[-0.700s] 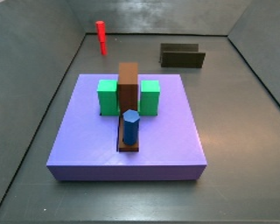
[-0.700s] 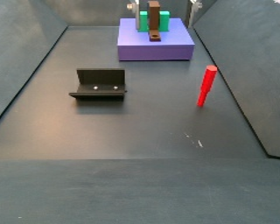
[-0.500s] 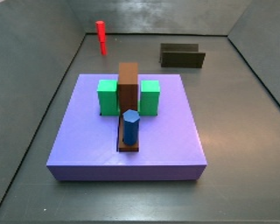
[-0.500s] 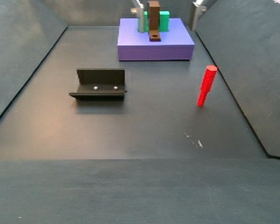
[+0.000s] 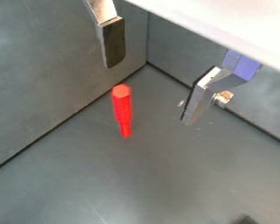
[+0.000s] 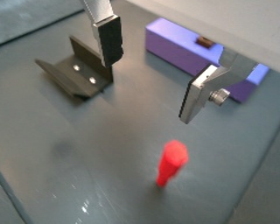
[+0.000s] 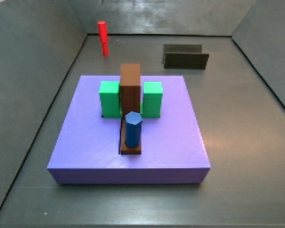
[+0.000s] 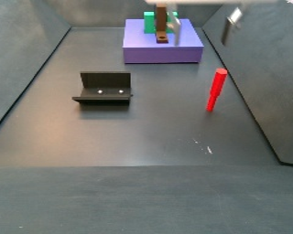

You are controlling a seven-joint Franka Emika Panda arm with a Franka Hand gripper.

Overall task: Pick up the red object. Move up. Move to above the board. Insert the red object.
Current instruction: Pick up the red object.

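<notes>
Tool (image 5: pixel 154 74) hangs wide open and empty above the counter (image 8: pixel 136 174). Red object (image 5: pixel 122 108) stands upright below, apart from the board (image 8: pixel 163 46). Likely light, rigid, smooth; tips easily. Best gripped across its upper shaft, fingers (image 5: pixel 112 42) straddling it.

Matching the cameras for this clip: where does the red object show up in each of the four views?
Wrist view: red object upright on the floor beneath the open gripper.
Wrist view, beyond the fingertips.
Side view, far behind the board.
Side view, right of the fixture.
Shared landmark: the board.
</notes>
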